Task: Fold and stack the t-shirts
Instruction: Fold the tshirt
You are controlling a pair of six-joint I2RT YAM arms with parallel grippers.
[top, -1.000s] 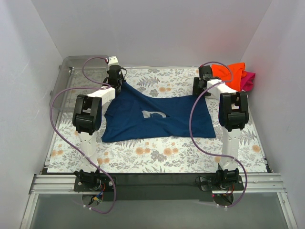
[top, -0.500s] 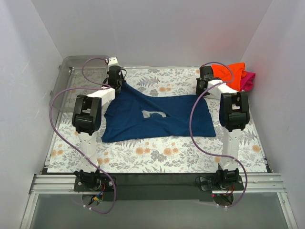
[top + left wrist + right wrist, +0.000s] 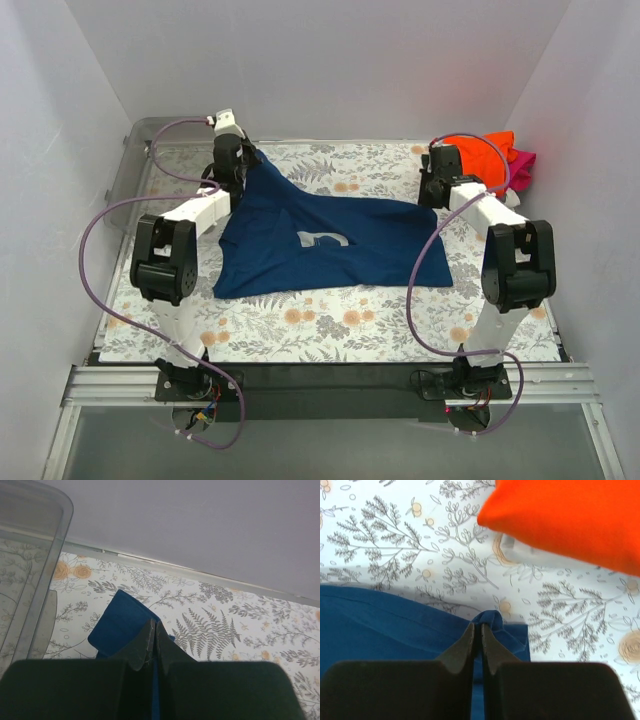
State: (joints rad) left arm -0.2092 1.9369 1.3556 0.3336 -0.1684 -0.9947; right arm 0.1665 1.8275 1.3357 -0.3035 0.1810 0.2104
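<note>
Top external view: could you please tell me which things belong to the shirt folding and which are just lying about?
Part of the job:
- navy t-shirt, pinched at its far corners by the left fingers and the right fingers
- orange t-shirt
- magenta t-shirt

Just lying about:
- clear plastic bin
- floral table cover

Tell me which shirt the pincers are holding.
The navy blue shirt, spread out: left pincer and right pincer each pinch a far corner. The orange shirt and magenta shirt lie far right, unheld.
</note>
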